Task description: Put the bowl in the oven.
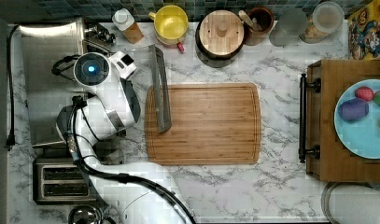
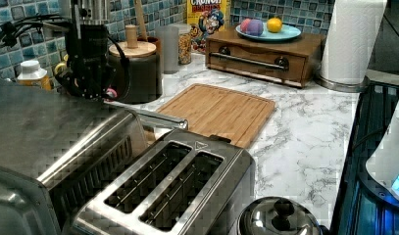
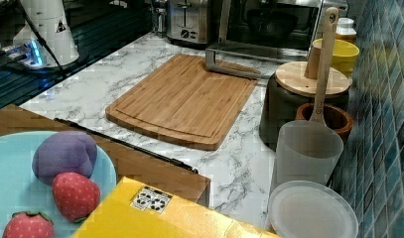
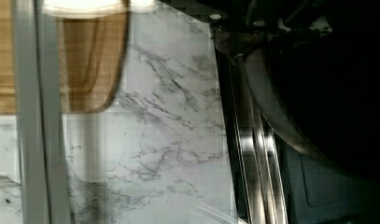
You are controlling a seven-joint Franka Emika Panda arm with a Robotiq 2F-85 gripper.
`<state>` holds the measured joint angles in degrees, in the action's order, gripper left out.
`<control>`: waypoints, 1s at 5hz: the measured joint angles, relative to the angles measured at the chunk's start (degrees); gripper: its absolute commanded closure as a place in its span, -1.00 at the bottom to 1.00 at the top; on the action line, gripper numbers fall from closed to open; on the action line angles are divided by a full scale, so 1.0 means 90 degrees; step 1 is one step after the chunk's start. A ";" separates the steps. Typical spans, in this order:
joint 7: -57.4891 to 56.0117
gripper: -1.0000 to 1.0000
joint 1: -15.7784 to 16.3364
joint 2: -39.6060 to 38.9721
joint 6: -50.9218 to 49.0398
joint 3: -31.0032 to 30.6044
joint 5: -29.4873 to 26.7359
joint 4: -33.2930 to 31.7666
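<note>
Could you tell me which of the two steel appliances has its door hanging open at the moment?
The oven, the large boxy one: its glass door is folded down onto the cutting board. The two-slot toaster has no door.

The arm [image 1: 106, 100] is showing glossy white rounded shells with dark grey bands at its joints, and a round cap [image 1: 91, 69] at the top view's left is glowing with a small blue light at its centre. A thick black cable [image 1: 131, 179] is running along the white links in the top view, with thinner black wires looping beside the cap. In the left view the black wrist section [image 2: 91, 54] is carrying bundled black cables, and in the right view the white base [image 3: 48, 29] is wearing a small triangular warning mark.
</note>
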<state>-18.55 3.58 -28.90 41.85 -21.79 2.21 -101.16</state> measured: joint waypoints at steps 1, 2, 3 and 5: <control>-0.0017 1.00 -0.0041 -0.0146 0.0246 -0.0003 -0.0335 0.0006; -0.0138 1.00 -0.0167 -0.0345 0.0236 -0.0140 -0.0915 0.0106; -0.0176 1.00 -0.0192 -0.0609 0.0239 -0.0148 -0.0967 0.0305; -0.0176 1.00 -0.0202 -0.0892 0.0491 -0.0115 -0.0954 0.0466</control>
<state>-20.13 1.77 -36.93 46.27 -22.83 -6.38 -96.97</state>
